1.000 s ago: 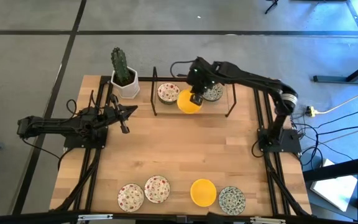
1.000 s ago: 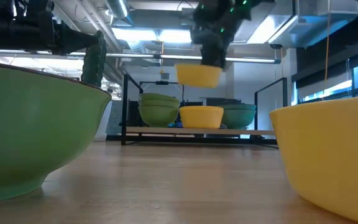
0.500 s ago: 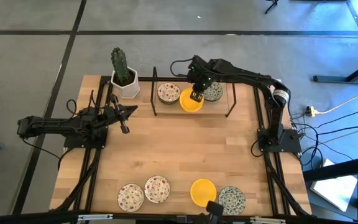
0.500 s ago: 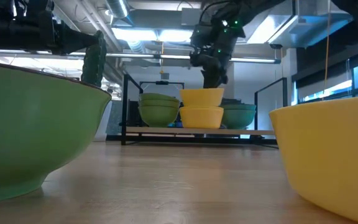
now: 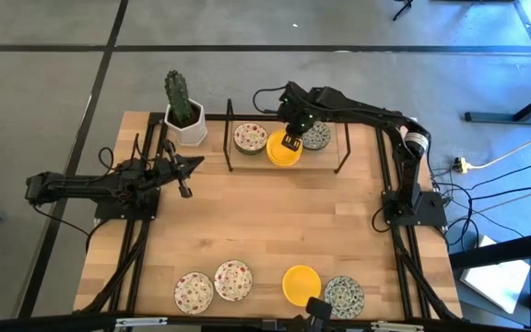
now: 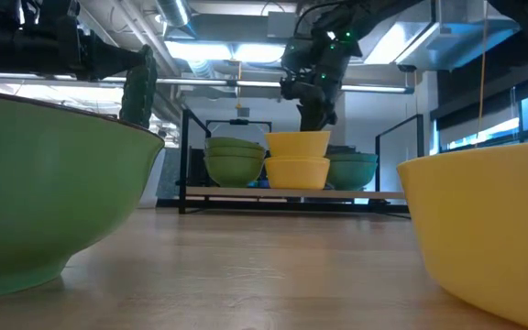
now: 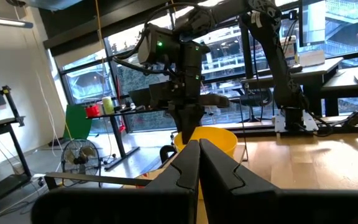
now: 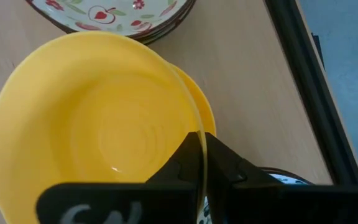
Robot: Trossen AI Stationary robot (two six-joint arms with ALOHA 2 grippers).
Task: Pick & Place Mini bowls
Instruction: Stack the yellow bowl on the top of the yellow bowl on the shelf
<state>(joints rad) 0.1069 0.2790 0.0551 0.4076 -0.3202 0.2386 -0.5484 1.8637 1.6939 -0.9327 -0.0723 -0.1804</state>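
Right pincer [image 5: 290, 141] pinching rim of smooth round yellow bowl [image 5: 281, 151], stacked on another yellow bowl on black wire rack [image 5: 343, 157] at counter's [image 5: 275, 221] far side, left pincer [image 5: 186, 177] closed, empty, at left edge, wooden counter

Held yellow bowl [image 5: 283, 150] now down on yellow stack.

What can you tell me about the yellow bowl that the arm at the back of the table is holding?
The yellow bowl is small, round and shallow, plain bright yellow with a smooth glossy inside and faint rings at its bottom. It sits upright, nested on a second yellow bowl, in the black wire rack at the table's far edge, between a red-flowered stack and a blue-green patterned stack. The right gripper is shut on its rim, one finger inside and one outside.
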